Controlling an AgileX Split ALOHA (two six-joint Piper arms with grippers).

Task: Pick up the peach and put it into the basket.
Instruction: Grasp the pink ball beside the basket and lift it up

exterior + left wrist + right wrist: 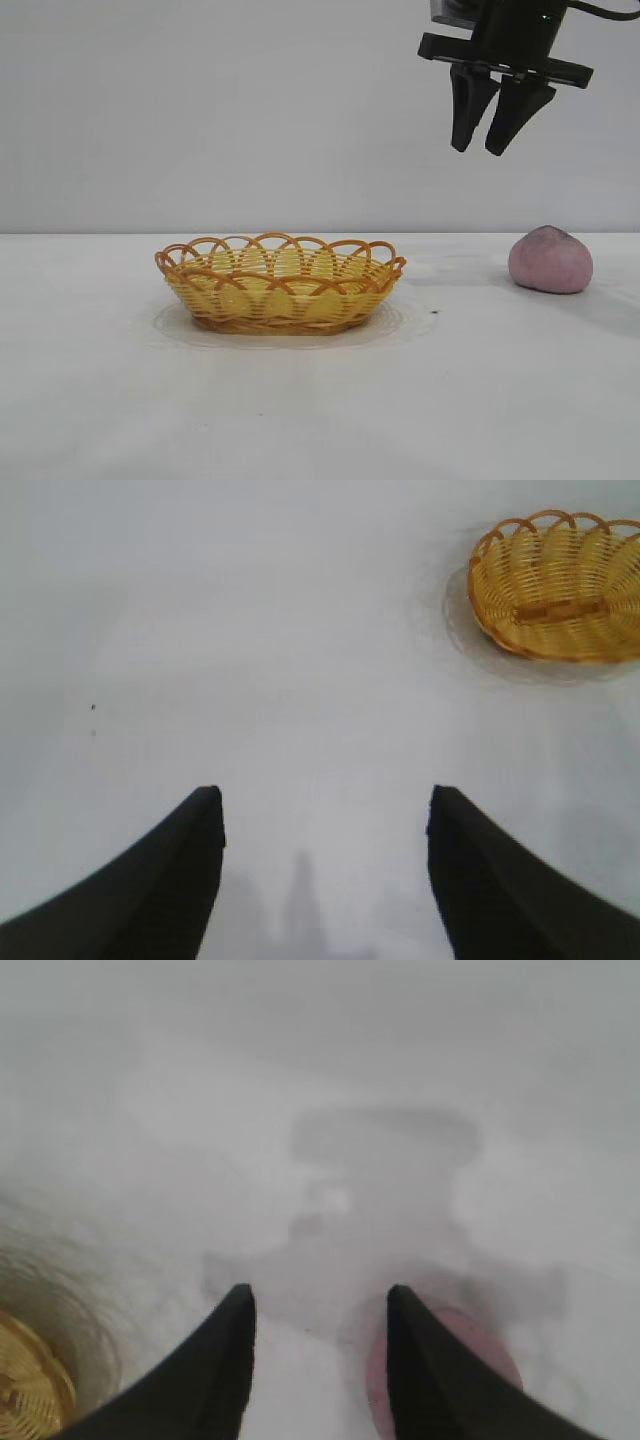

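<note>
Nothing has been picked up yet. The peach (550,260) sits on the white table (320,400), over on the right side, and nothing is touching it. The basket (280,285) stands near the middle of the table, well apart from the peach, and I can see nothing inside it.

The right gripper (490,135) hangs high in the air, above the table and a little to the left of the peach. Its two black fingers (465,110) point down with a small gap between them, so it is a bit open and holds nothing. From the camera on that arm, the peach (445,1360) shows as a pink blur down below, just past one finger.

The left gripper (320,870) is off to the side over bare table, far from the peach, with its fingers spread wide and nothing between them. It looks like it is moving.

So I think the job is only at the start. The right gripper must go down to the peach, close on it, lift it, carry it left and let it go in the basket.
</note>
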